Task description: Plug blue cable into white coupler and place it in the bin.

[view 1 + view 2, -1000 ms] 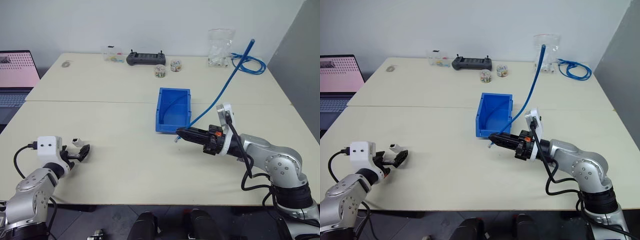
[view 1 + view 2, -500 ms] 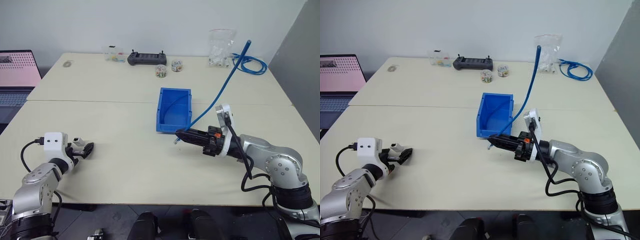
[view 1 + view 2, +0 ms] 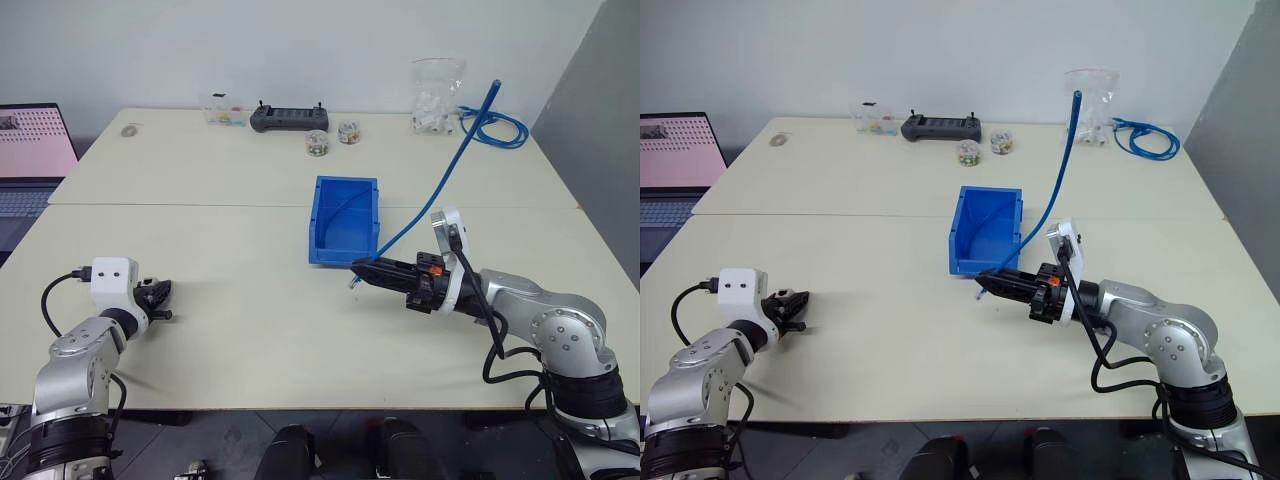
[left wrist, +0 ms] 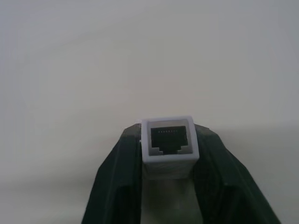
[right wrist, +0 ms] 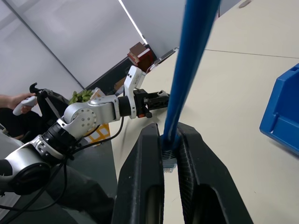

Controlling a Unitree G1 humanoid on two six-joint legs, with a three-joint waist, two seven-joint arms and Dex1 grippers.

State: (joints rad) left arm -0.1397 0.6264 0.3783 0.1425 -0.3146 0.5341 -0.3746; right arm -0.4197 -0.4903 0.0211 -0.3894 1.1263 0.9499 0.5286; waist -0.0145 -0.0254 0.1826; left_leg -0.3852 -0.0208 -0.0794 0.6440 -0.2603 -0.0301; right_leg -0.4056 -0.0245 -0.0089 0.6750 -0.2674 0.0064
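Note:
The white coupler (image 4: 168,147) sits between the two black fingers of my left gripper (image 3: 158,293), which is shut on it just above the table's near left; its dark socket faces back toward the wrist. At centre right my right gripper (image 3: 362,268) points left and is shut on the blue cable (image 3: 440,190) just behind its clear plug (image 3: 352,281). The cable rises back over the table toward the far right. In the right wrist view the cable (image 5: 191,60) runs up from between the fingers (image 5: 152,154). The bin (image 3: 318,218) stands open in the middle, just behind the right gripper.
Along the far edge lie a black controller (image 3: 285,117), two small jars (image 3: 319,143), a clear box (image 3: 225,108), a plastic bag (image 3: 438,95) and a coiled blue cable (image 3: 497,128). A laptop (image 3: 35,150) sits far left. A person's hand (image 5: 21,102) holds a controller.
My left gripper has closed on the white coupler that lay between its open fingers. The right gripper and cable have not moved.

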